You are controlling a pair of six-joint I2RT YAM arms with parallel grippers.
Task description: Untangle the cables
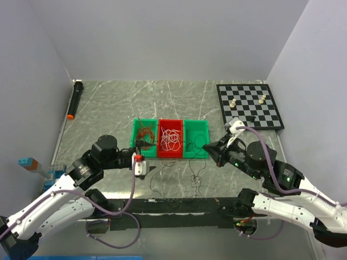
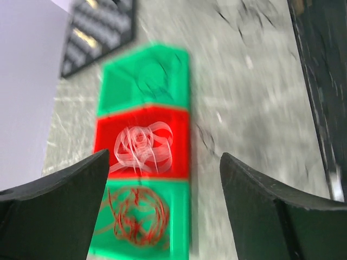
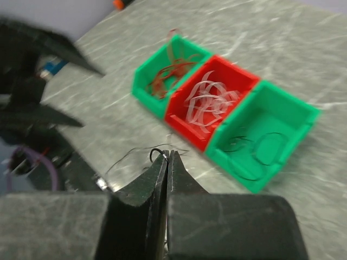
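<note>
Three joined bins stand mid-table. The left green bin (image 1: 144,137) holds red/brown cables (image 2: 133,214), the red bin (image 1: 171,139) holds white cables (image 2: 142,149), and the right green bin (image 1: 196,139) holds a few black cables (image 3: 260,149). More black cable (image 1: 194,174) lies loose on the table in front of the bins. My left gripper (image 1: 141,149) is open and empty at the left bin's front corner (image 2: 165,158). My right gripper (image 1: 217,152) is shut on a thin black cable end (image 3: 154,154), to the right of the bins and above the table.
A chessboard (image 1: 249,105) with a few pieces lies at the back right. A black marker with an orange tip (image 1: 75,100) lies by the left wall. Blue and brown blocks (image 1: 30,162) sit at the left edge. A black strip (image 1: 162,206) runs along the near edge.
</note>
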